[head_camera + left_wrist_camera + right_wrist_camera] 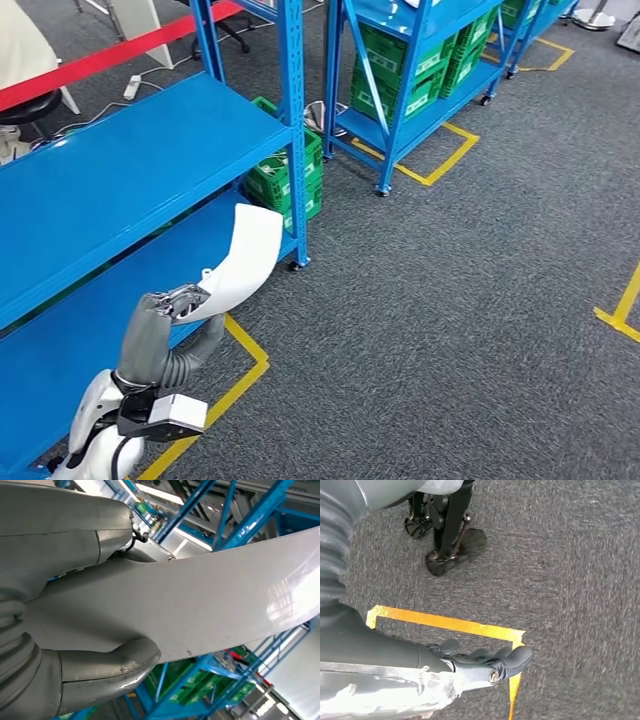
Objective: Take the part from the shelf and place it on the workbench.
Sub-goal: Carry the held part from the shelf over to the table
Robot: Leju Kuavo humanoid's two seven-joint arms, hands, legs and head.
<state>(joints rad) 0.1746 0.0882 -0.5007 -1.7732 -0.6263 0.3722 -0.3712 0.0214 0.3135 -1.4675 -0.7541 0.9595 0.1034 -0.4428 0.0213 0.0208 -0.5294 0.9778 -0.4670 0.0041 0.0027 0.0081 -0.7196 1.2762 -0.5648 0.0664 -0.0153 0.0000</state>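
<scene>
Grey carpet floor (pixel 453 300) takes up most of the head view, marked with yellow tape (pixel 241 375) in lines and corners. On the left stands a blue shelf (pixel 128 170), its upper deck bare and a lower deck below it; a second blue rack (pixel 407 90) stands farther back, loaded with green crates (pixel 407 75). More green crates (pixel 290 180) sit on the floor level of the near shelf, at its corner post.

The part (pixel 245 260), a long, curved white panel, is in the air off the front edge of the shelf, over the lower deck's corner and the taped floor, resting on nothing. Its far end rises toward the shelf post; its near end is in the left hand (pixel 162 325).

In the left wrist view the part (pixel 211 605) runs across the picture, out and away from the hand. The thick grey thumb (pixel 113 672) presses one face of it near the edge, and the fingers (pixel 75 535) lie across the opposite face, so the panel is clamped flat between them.

The right hand (pixel 471 667) hangs over the carpet and a corner of yellow tape (pixel 452 625). Its dark fingers (pixel 508 660) reach out nearly straight, slightly parted, with nothing in them.
</scene>
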